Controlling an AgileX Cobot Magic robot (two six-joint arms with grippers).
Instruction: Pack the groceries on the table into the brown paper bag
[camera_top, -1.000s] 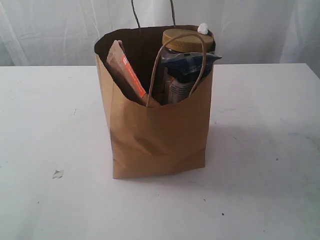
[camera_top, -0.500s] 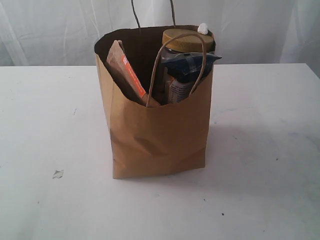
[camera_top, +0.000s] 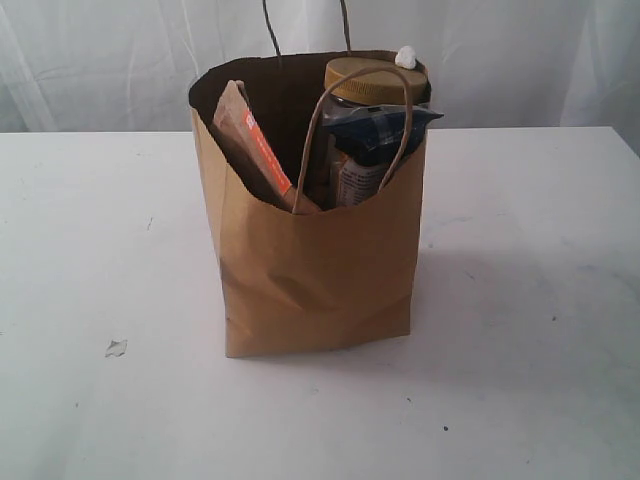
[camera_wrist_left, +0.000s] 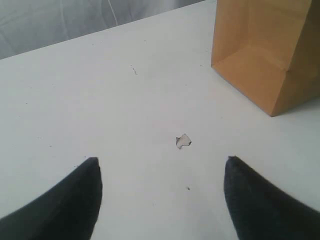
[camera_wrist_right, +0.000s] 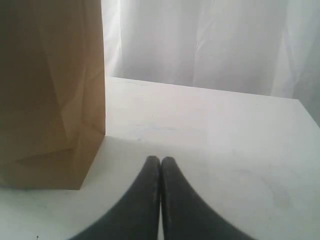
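Bag stands upright mid-frame in exterior view on white table, top open. Inside: pouch leaning upper left, white print on orange strip too small to read; gold-lidded jar, blue-white packet, white cap upper right; jar label unreadable. Left gripper fingers wide apart, empty, over table. Right gripper fingers pressed together, nothing btwn, beside bag.
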